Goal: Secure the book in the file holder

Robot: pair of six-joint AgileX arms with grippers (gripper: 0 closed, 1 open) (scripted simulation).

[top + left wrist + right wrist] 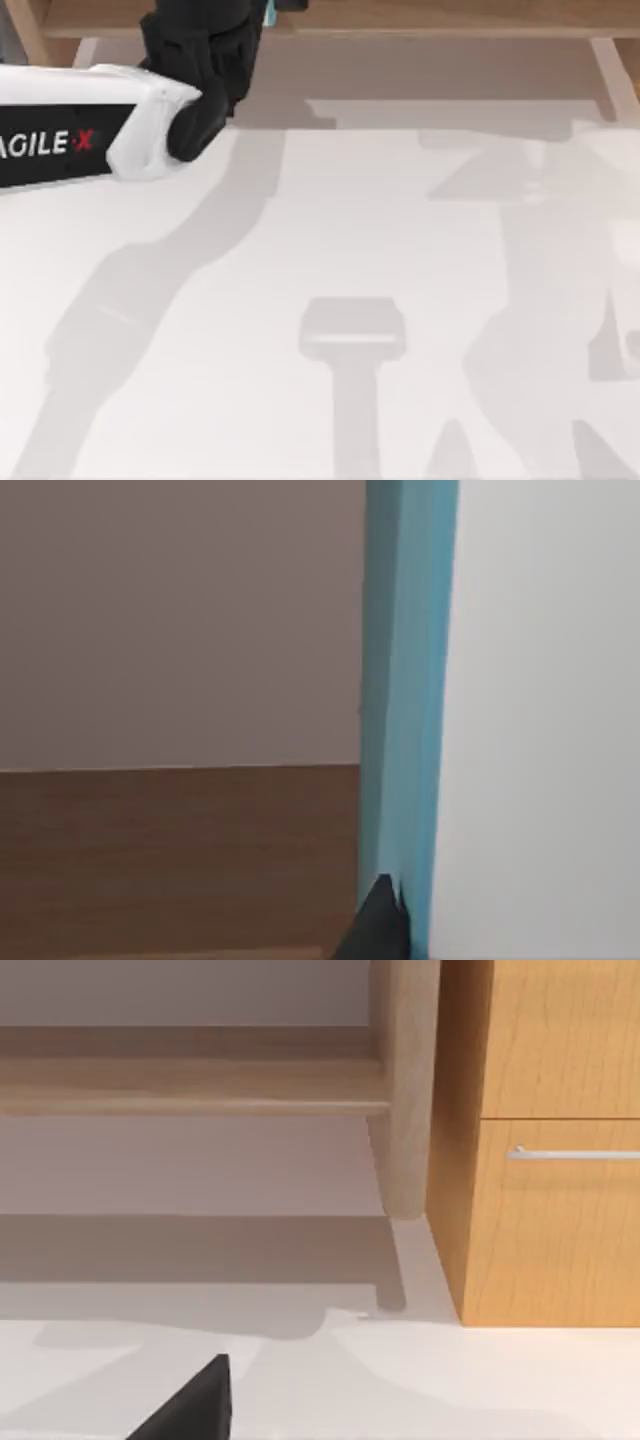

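My left gripper (255, 14) is at the table's far edge, left of centre, reaching over the long wooden board. It is shut on the book (410, 680). In the left wrist view the book stands upright and close, its cyan edge beside a white cover, with one dark fingertip (380, 925) against that edge. From above, only a cyan sliver of the book (270, 14) shows past the gripper. A light-brown slanted wooden piece, a leg of the long wooden board, sits partly in view at the far left corner, apart from the gripper. My right gripper (195, 1410) hangs low over the white table.
The long wooden board (420, 18) on two legs runs along the table's far edge, and one leg (405, 1110) shows in the right wrist view. A wooden cabinet (550, 1210) with a drawer handle stands beside that leg. Brown wood (180, 860) lies beside the book.
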